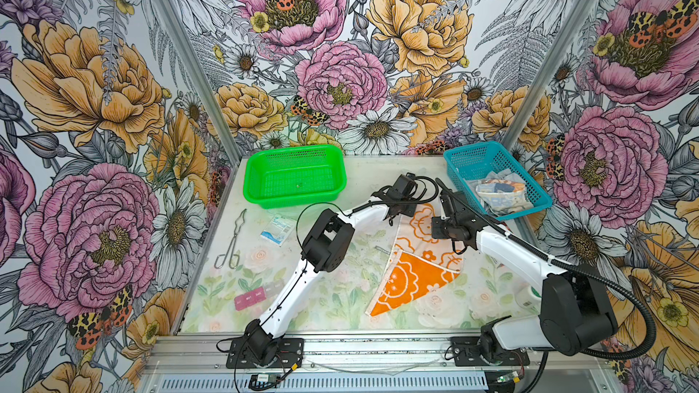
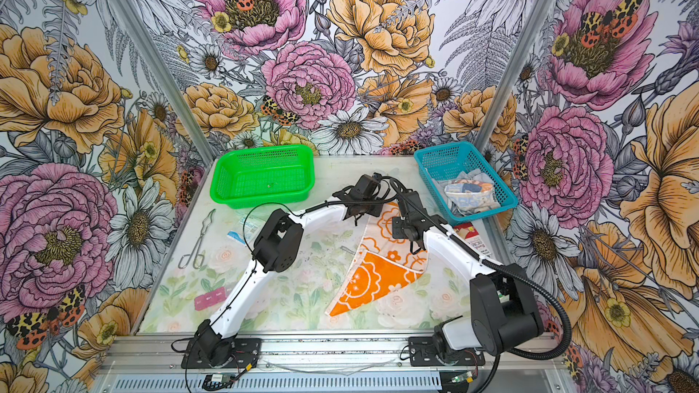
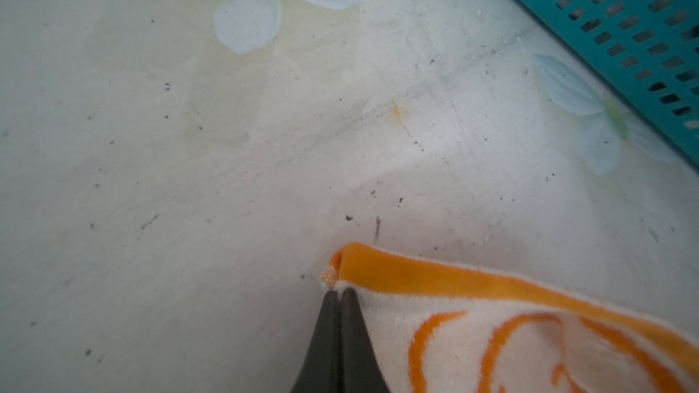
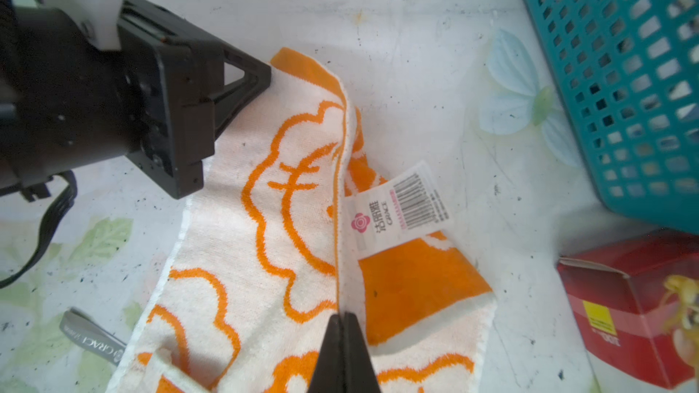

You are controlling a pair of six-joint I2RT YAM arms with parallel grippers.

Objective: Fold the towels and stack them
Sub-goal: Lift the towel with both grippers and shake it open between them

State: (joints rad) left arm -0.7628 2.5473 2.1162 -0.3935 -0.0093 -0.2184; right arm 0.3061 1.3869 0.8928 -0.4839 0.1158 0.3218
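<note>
The orange towel (image 1: 412,277) with white flower outlines lies partly folded on the middle-right of the table, its pale back side up at the far end (image 4: 295,221). My left gripper (image 3: 339,293) is shut on the towel's far corner (image 3: 491,334); it shows in a top view above that corner (image 1: 393,219) and from the right wrist (image 4: 264,73). My right gripper (image 4: 342,317) is shut on a raised edge of the same towel, near its barcode label (image 4: 416,202). A lettered towel (image 1: 499,198) and a light grey towel (image 1: 491,179) lie crumpled in the teal basket (image 1: 457,160).
A green basket (image 1: 295,175) stands at the back left. Metal tongs (image 1: 230,240), a white-blue sachet (image 1: 278,228) and a pink pill box (image 1: 251,298) lie on the left half. A red carton (image 4: 635,315) sits beside the teal basket, and a white bottle (image 1: 527,296) under the right arm.
</note>
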